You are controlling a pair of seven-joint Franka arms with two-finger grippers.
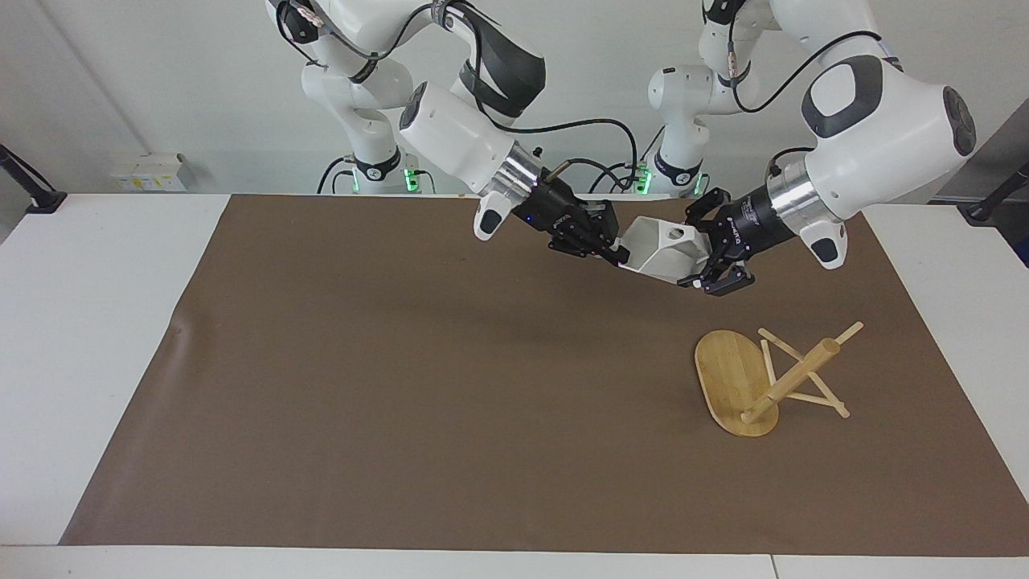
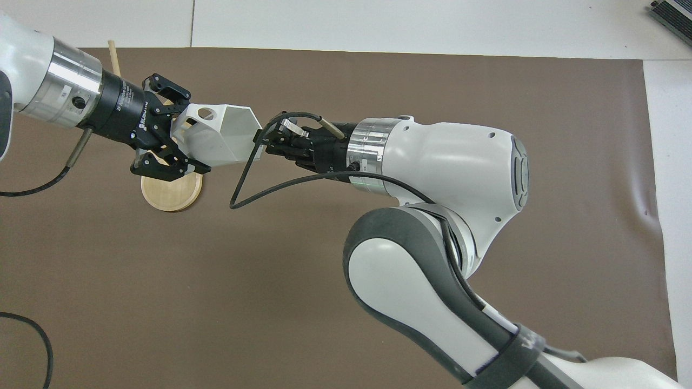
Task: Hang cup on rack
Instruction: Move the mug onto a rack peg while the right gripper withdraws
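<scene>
Cup (image 1: pixel 666 248) held aloft by left tool (image 1: pixel 718 256).

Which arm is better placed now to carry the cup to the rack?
Left, probably. The left gripper holds the cup at its handle end, above the mat near the rack, which stands upright at that arm's end. The right gripper has let go of the rim.
</scene>
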